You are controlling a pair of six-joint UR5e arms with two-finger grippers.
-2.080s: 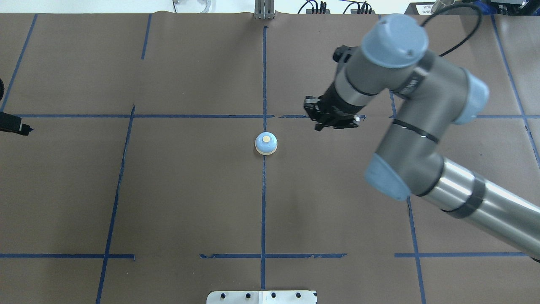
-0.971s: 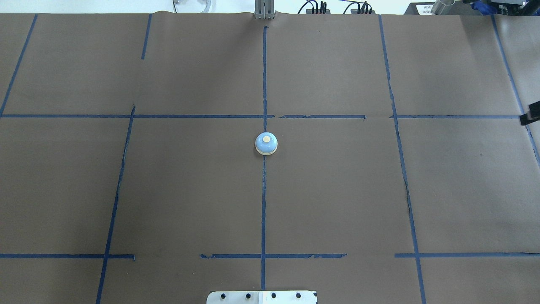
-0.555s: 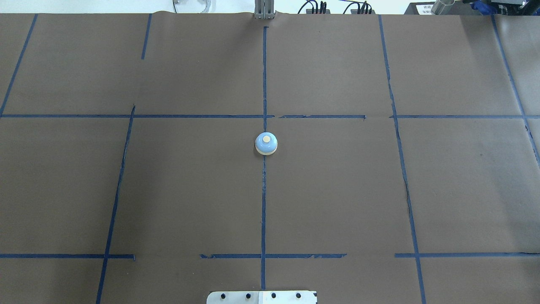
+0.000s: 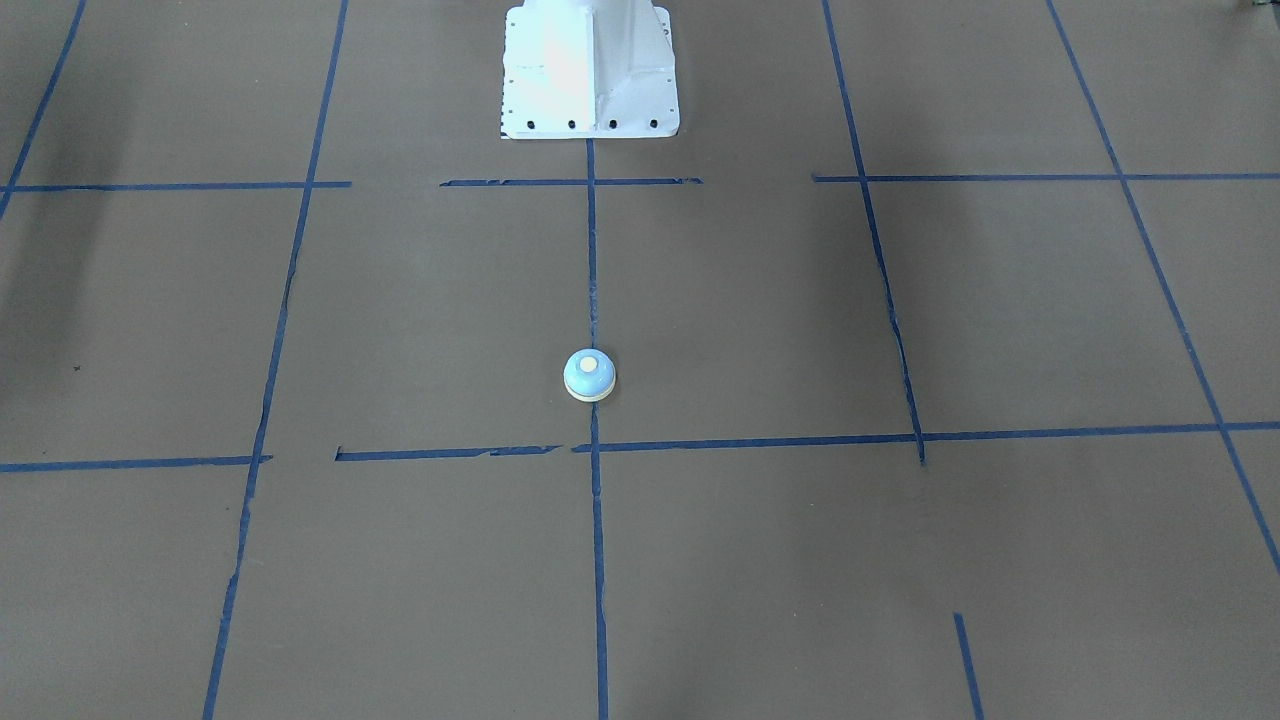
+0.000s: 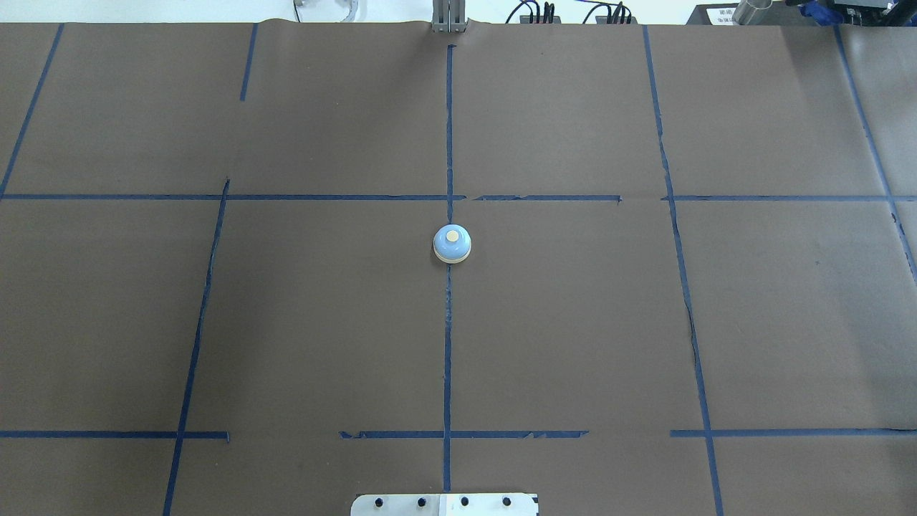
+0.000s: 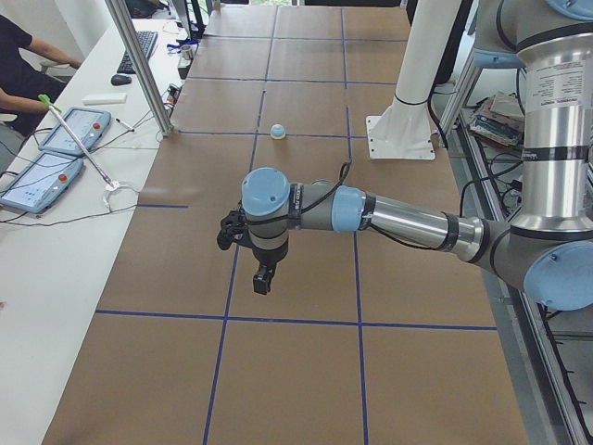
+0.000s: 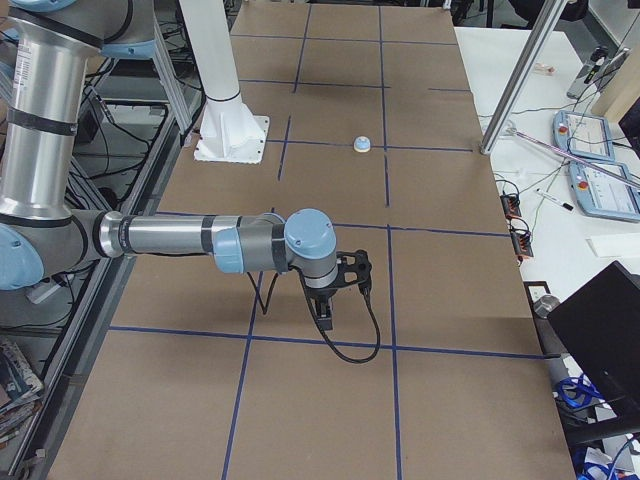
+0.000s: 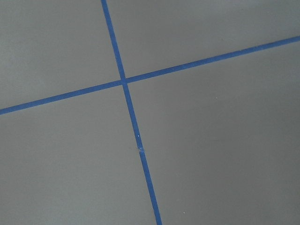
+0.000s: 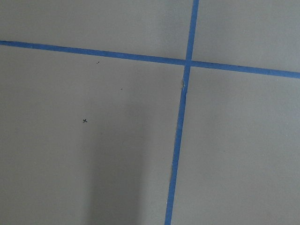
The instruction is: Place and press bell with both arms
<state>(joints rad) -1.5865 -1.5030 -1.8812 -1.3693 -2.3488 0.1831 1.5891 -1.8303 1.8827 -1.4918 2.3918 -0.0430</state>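
The light-blue bell (image 5: 452,244) with a cream base ring and button stands upright on the centre tape line of the brown table; it also shows in the front-facing view (image 4: 589,375), the left view (image 6: 277,132) and the right view (image 7: 363,144). No gripper is near it. My left gripper (image 6: 262,279) shows only in the left view, hanging over the table far from the bell. My right gripper (image 7: 325,310) shows only in the right view, also far from the bell. I cannot tell whether either is open or shut.
Blue tape lines (image 5: 448,344) grid the brown table. The white base pedestal (image 4: 588,70) stands at the robot's side. A metal post (image 6: 139,67) and tablets (image 6: 72,130) are on the side desk, where a person (image 6: 23,56) sits.
My right arm has pulled back from beside the bell and left the overhead view to the right. The black left gripper tip at the left edge is gone too. The bell has not moved.
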